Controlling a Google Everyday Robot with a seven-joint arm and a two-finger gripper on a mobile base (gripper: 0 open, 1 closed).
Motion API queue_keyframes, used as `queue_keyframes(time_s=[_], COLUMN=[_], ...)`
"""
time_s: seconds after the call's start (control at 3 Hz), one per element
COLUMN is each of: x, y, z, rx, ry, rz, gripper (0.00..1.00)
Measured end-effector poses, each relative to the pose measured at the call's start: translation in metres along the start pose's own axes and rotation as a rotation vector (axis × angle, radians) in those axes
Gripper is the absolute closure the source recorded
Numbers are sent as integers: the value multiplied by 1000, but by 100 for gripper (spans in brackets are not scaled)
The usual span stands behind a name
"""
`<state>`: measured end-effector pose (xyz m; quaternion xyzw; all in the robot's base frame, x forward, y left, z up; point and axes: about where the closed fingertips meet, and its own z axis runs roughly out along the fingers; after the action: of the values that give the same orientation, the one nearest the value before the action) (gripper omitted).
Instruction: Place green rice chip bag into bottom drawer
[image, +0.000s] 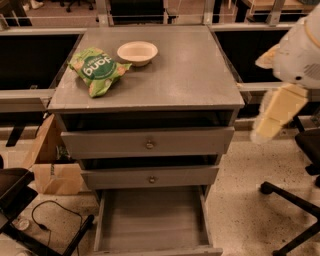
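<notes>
The green rice chip bag (97, 70) lies on the left part of the grey cabinet top (185, 75), just left of a white bowl. The bottom drawer (150, 222) is pulled out, and its plain grey inside holds nothing. My arm comes in from the right edge. My gripper (264, 129) hangs in the air beside the cabinet's right side, well above the top drawer. It is far to the right of the bag and touches nothing that I can see.
A white bowl (137, 52) sits on the cabinet top next to the bag. The two upper drawers (149, 144) have round knobs and stand slightly out. A cardboard box (52, 170) and cables lie at the left. Chair legs (292, 200) are at the right.
</notes>
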<state>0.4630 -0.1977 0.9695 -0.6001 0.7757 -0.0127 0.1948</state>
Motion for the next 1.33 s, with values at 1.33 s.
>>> queue_keyframes(time_s=[1.33], x=[-119], y=[-76], z=[79], rx=[0], ry=[-255], rz=[34], gripper=[0])
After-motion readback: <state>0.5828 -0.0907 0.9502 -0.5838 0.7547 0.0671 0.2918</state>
